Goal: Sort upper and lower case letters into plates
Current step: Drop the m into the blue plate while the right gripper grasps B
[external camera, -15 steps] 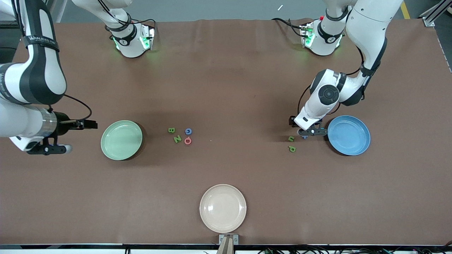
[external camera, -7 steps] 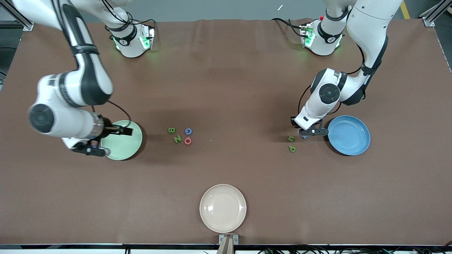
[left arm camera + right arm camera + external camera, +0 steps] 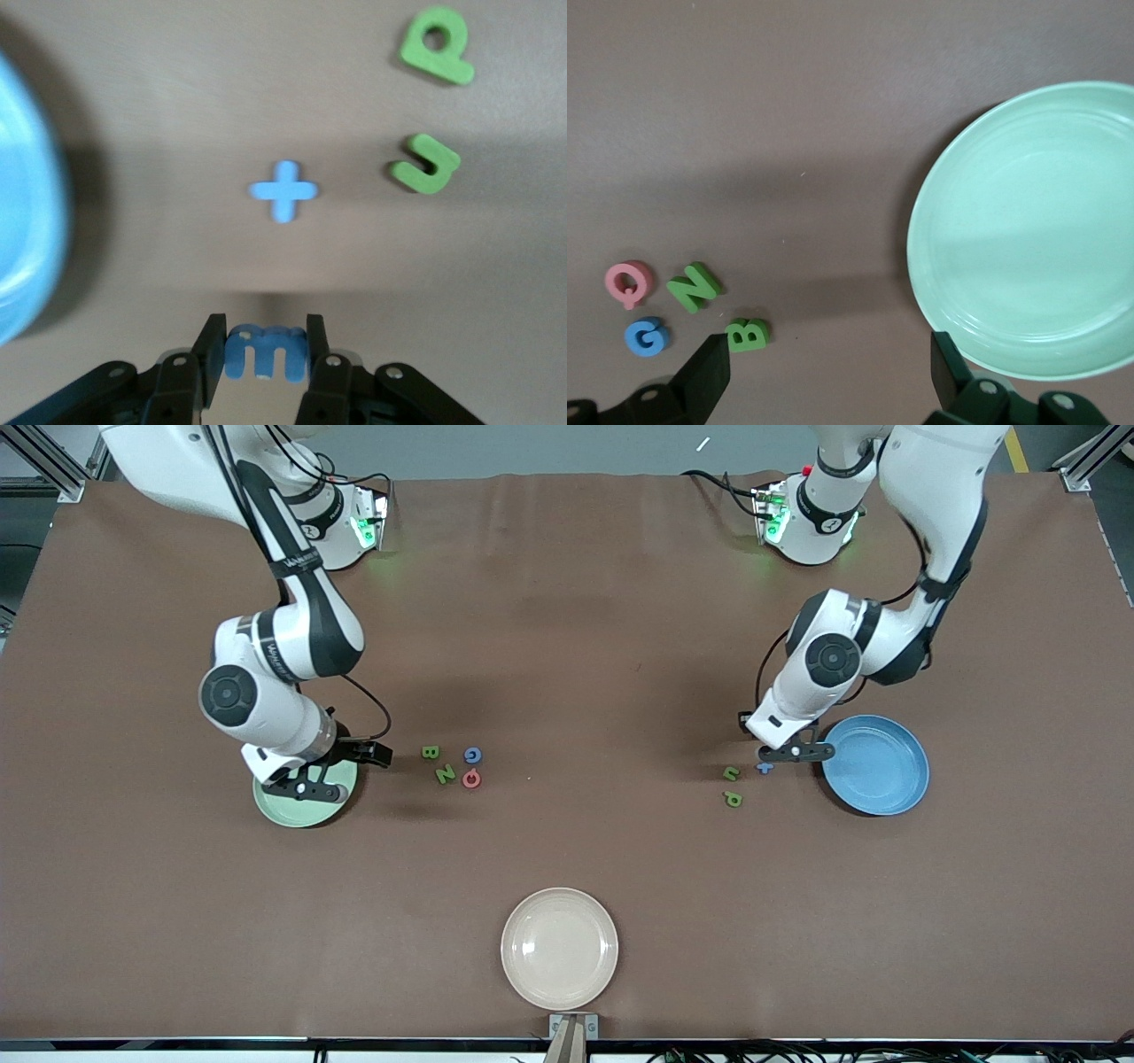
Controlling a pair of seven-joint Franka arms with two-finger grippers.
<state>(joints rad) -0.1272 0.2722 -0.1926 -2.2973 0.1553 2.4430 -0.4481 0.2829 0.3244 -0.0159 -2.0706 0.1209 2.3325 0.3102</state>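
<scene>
My left gripper (image 3: 791,753) (image 3: 263,335) is shut on a small blue lower case m (image 3: 266,352), just above the table beside the sky blue plate (image 3: 877,766) (image 3: 22,212). A blue plus (image 3: 764,767) (image 3: 282,190), a green u-shaped letter (image 3: 731,773) (image 3: 425,165) and a green p (image 3: 733,799) (image 3: 436,46) lie by it on the table. My right gripper (image 3: 344,772) (image 3: 826,376) hangs open and empty over the mint green plate's (image 3: 288,808) (image 3: 1036,230) rim. Close by lie a green B (image 3: 430,752) (image 3: 748,335), green N (image 3: 445,774) (image 3: 694,287), blue G (image 3: 473,755) (image 3: 647,336) and pink Q (image 3: 471,779) (image 3: 627,282).
A cream-beige plate (image 3: 559,948) sits near the table's front edge, nearest the front camera. The brown table cover (image 3: 567,646) stretches bare between the two letter groups and up toward the arm bases.
The right arm swung in from its end of the table to over the mint green plate. The left gripper closed on the blue m and shifted slightly toward the blue plate.
</scene>
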